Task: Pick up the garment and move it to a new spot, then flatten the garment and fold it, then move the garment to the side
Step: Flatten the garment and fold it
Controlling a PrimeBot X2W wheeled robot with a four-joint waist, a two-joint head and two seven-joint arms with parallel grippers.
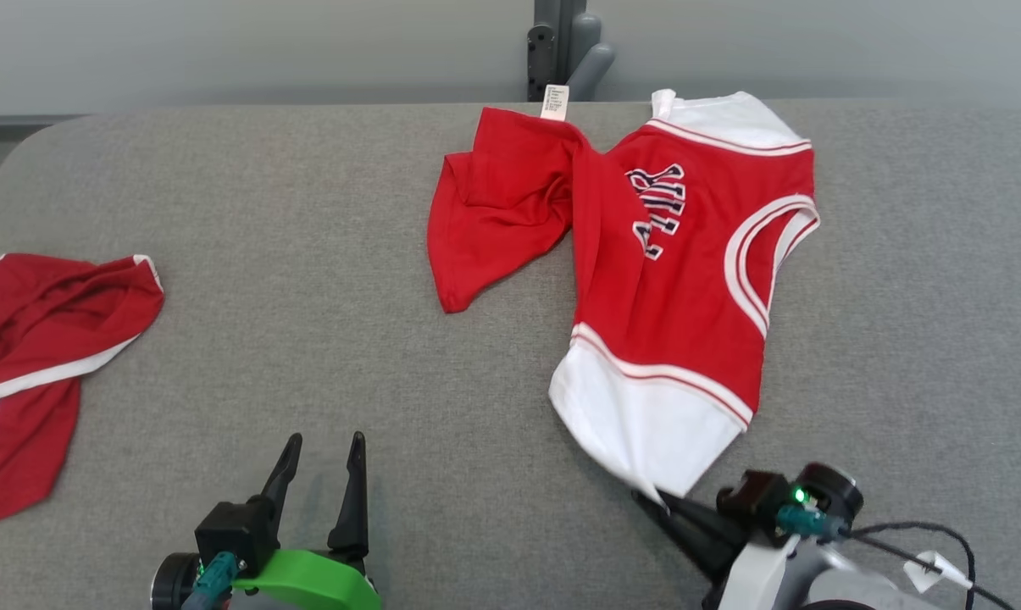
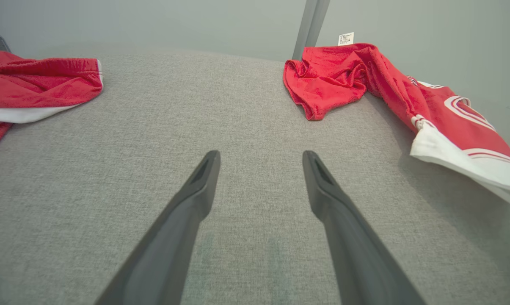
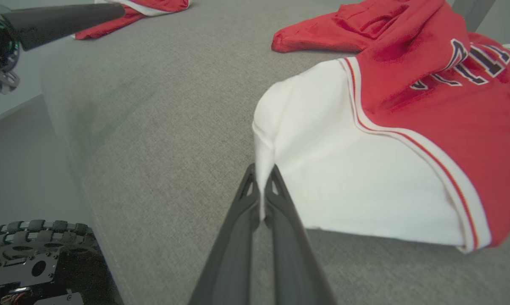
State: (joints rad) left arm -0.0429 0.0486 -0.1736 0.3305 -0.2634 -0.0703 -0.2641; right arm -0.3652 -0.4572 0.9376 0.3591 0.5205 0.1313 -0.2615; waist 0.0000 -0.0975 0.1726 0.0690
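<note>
The garment [image 1: 679, 263] is a red jersey with white panels and dark lettering, lying rumpled at the back right of the grey table [image 1: 307, 339]. Its white corner reaches toward the table's near edge. My right gripper [image 1: 658, 501] is shut on that white corner, and the right wrist view shows the cloth [image 3: 365, 178] pinched between the two dark fingers of the right gripper [image 3: 262, 178]. My left gripper [image 1: 324, 453] stands open near the front edge, well left of the garment, with bare table between the tips of the left gripper [image 2: 261, 163]. The garment [image 2: 365, 80] lies to its right.
A second red and white cloth [image 1: 44, 339] lies crumpled at the table's left edge. A grey post [image 1: 561, 47] stands behind the table's far edge. The robot's wheeled base [image 3: 30, 254] shows below the table's near edge in the right wrist view.
</note>
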